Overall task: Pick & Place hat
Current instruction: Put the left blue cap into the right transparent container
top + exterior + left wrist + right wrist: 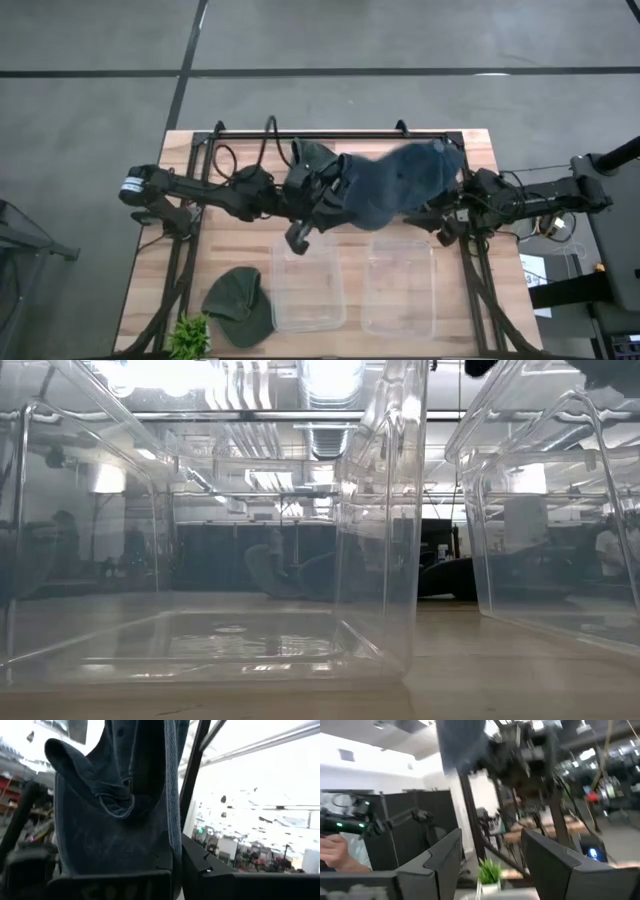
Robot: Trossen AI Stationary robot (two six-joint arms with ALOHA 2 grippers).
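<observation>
High view, left to right. At lower left of the wooden tabletop [230,255] I see a small green plant [188,336], with a green hat [238,305] just beside it, lying flat with its brim toward the lower right. Two clear bins follow: the left bin [308,282] and the right bin [400,286], side by side and apart.

Above the bins, at frame centre, my left gripper [318,205] holds the blue hat [400,180]. Its jaws are clamped on the hat's left edge, and the cloth spreads to the right of them, over the rear part of the tabletop, reaching toward the right gripper [447,222] at centre right. The blue hat is dark denim-like fabric, rumpled and rounded.

Left wrist view: the blue hat [120,800] hangs directly between and in front of my jaws, filling the left half of the frame, with stitched seams and a folded edge showing.

Right wrist view: my right jaws stand apart with nothing between them; the plant [489,871] shows beyond.
</observation>
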